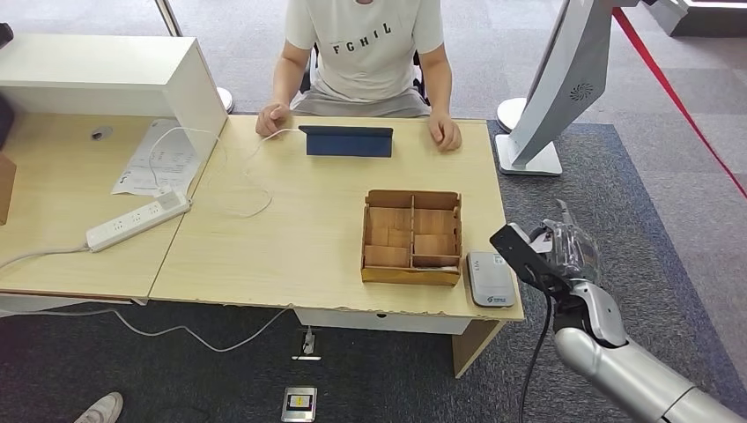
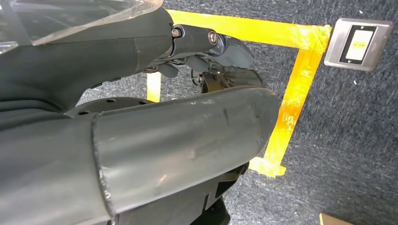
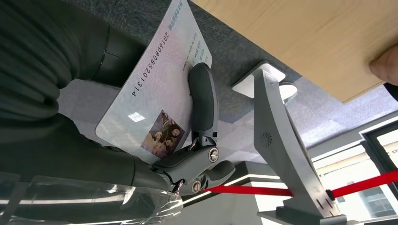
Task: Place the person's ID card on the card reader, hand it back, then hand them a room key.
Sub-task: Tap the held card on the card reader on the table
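One card is in your right hand, pinned flat under the thumb; that hand hangs off the surface's right edge, just beside the reader. The reader lies at the near right corner, just right of the wooden tray. Across the surface the person sits with both fists resting either side of a tablet. Your left hand hangs over the carpet by yellow floor tape, fingers curled in around nothing.
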Action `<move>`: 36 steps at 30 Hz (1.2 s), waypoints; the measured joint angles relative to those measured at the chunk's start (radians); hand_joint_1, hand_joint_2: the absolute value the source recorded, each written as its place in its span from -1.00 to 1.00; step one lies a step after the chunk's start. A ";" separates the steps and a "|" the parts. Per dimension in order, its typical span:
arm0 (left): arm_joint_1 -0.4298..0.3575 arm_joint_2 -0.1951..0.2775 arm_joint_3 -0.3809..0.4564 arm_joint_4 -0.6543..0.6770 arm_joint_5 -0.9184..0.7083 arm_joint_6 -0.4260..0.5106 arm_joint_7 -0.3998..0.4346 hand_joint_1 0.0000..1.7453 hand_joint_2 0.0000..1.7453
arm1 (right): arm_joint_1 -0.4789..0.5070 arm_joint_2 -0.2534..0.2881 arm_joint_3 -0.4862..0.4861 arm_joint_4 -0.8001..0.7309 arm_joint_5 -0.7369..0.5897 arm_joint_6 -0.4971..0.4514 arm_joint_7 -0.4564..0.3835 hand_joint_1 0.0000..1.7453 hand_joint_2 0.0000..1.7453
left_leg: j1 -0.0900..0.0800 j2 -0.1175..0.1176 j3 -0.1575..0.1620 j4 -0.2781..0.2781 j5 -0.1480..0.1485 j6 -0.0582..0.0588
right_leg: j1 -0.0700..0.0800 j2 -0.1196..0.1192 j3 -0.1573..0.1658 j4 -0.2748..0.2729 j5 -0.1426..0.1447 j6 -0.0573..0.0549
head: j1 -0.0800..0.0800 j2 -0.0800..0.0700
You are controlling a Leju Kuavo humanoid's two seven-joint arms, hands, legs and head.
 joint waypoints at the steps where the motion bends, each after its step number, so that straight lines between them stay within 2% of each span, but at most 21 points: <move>1: 0.000 0.000 0.000 0.000 0.002 0.000 0.001 -1.00 -1.00 | 0.002 0.002 0.004 0.001 0.003 0.002 -0.002 1.00 1.00 | 0.000 0.000 0.000 0.000 0.000 0.000 | 0.000 0.000 0.000 0.000 0.000 0.000 | 0.000 0.000; 21: -0.001 0.011 -0.003 0.000 -0.013 -0.015 0.011 -1.00 -1.00 | 0.023 0.051 0.062 0.032 0.059 0.070 0.026 1.00 1.00 | 0.000 0.000 0.000 0.000 0.000 0.000 | 0.000 0.000 0.000 0.000 0.000 0.000 | 0.000 0.000; 36: -0.002 0.014 -0.007 0.001 -0.016 -0.021 0.018 -1.00 -1.00 | 0.020 0.114 0.073 0.138 0.050 0.091 -0.011 1.00 1.00 | 0.000 0.000 0.000 0.000 0.000 0.000 | 0.000 0.000 0.000 0.000 0.000 0.000 | 0.000 0.000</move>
